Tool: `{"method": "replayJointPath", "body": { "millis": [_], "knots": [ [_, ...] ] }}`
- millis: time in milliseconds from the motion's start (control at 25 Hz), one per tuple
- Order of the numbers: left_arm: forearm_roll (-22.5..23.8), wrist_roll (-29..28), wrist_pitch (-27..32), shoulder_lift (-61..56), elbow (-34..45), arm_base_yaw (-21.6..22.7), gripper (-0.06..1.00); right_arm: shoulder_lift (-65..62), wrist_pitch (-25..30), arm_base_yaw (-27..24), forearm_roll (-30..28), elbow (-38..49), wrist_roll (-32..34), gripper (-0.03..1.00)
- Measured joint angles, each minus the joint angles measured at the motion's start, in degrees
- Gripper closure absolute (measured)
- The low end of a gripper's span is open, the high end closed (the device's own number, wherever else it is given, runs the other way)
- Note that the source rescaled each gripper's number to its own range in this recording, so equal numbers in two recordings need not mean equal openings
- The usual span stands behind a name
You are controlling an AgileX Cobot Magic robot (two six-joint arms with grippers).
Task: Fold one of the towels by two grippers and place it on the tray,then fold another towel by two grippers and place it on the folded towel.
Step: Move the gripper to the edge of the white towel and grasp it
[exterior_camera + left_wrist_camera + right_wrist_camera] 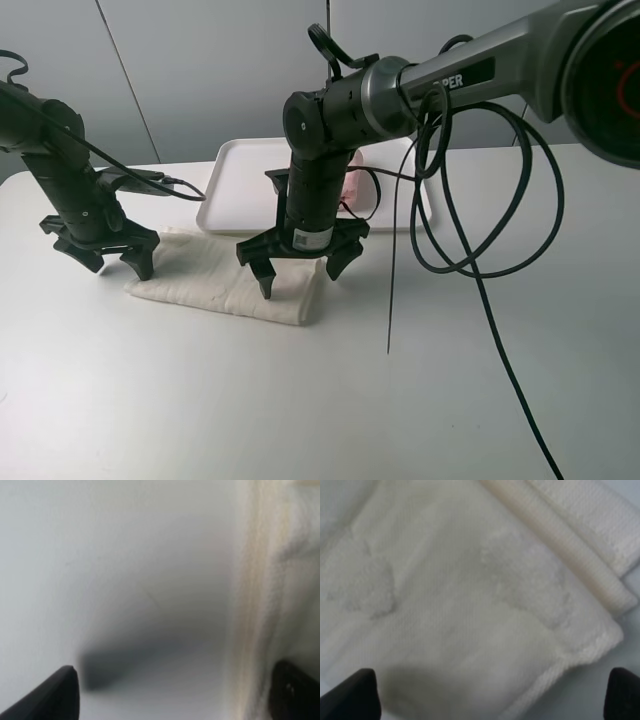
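Observation:
The cream-white towel [205,280] lies folded in a strip on the table, in front of the tray [240,165]. My left gripper [108,262] hangs open at the strip's left end; one of its fingers stands over the bare table and the other over the towel's edge [270,580]. My right gripper [300,278] is open low over the strip's right end, and the cloth [470,605] fills the space between its fingers. Neither holds anything. The pink towel [352,188] rests on the tray, mostly hidden behind the right arm.
Black cables [470,240] loop from the right arm down over the table at the right. A thin cable [170,185] runs from the left arm toward the tray's left edge. The grey wall stands just behind the tray.

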Motion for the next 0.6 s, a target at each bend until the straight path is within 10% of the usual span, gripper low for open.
{"method": "replayJointPath", "body": {
  "millis": [600],
  "knots": [
    [0.11,-0.10,0.37,0.00,0.00,0.00,-0.03,1.33,-1.61,0.00,-1.18,-0.14,-0.89,0.05]
  ]
}}
